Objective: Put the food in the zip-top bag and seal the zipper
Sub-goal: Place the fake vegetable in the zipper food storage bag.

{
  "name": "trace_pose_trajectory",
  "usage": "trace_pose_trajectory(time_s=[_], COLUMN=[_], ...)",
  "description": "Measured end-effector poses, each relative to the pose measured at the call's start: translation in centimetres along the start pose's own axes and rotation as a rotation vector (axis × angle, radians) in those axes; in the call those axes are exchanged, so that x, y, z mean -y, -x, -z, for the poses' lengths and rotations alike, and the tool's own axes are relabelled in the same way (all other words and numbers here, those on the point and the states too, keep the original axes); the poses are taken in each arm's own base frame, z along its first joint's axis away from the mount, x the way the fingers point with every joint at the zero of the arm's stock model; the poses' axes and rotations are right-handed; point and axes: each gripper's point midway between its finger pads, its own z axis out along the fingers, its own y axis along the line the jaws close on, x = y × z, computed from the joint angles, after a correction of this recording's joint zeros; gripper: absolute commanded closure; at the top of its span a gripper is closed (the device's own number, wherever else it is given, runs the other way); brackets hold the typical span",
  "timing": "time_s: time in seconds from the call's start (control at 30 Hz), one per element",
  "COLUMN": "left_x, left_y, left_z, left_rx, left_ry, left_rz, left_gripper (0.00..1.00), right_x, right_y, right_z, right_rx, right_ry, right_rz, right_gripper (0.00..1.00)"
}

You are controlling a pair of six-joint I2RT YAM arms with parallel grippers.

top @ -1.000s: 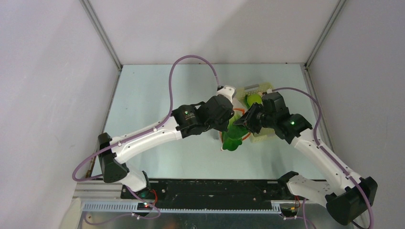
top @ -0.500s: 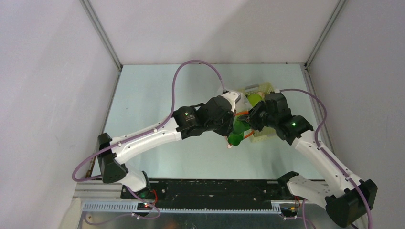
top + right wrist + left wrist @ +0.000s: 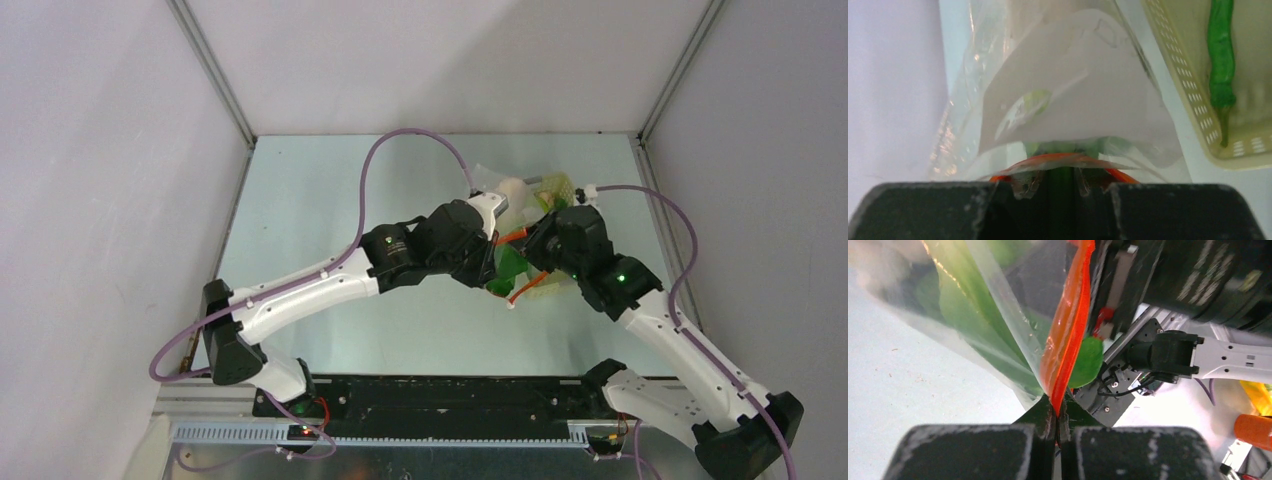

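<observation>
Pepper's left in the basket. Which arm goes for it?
Right, probably. The pepper lies in the basket on the right gripper's side. The left gripper is shut on the zipper strip, holding the bag up. Catch: the right grips a green vegetable at the bag mouth and must release first.

- Arms (image 3: 300, 290) — white links, black joints and bases.
- Purple cables (image 3: 365, 170) run along each.
- Green light (image 3: 388, 236) on each black housing.
- Left gripper (image 3: 1057, 417) — matte black, scuffed.
</observation>
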Motion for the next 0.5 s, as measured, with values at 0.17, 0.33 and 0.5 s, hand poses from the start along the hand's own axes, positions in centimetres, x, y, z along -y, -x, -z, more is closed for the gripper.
trace_pose_trajectory(time_s=[0.17,0.33,0.5], left_x=[-1.3,-3.5,-5.5], left_y=[1.7,3.6,4.5], left_z=[1.9,4.8,7.3], left_rx=[0.022,0.077,0.117], left_ry=[-0.004,0.021,0.06], left_rz=[0.071,0.144,0.18], left_gripper=[1.0,1.0,0.99], right_x=[-0.9,-1.7,-2.6], right_y=[-2.7,-4.6,-5.7], right_z=[-1.5,-2.0,-2.6], right_rx=[-0.028,-0.022,-0.008], right_ry=[0.029,0.059,0.091], right_rz=[0.3,0.554,0.713], right_gripper=[1.0,1.0,1.0])
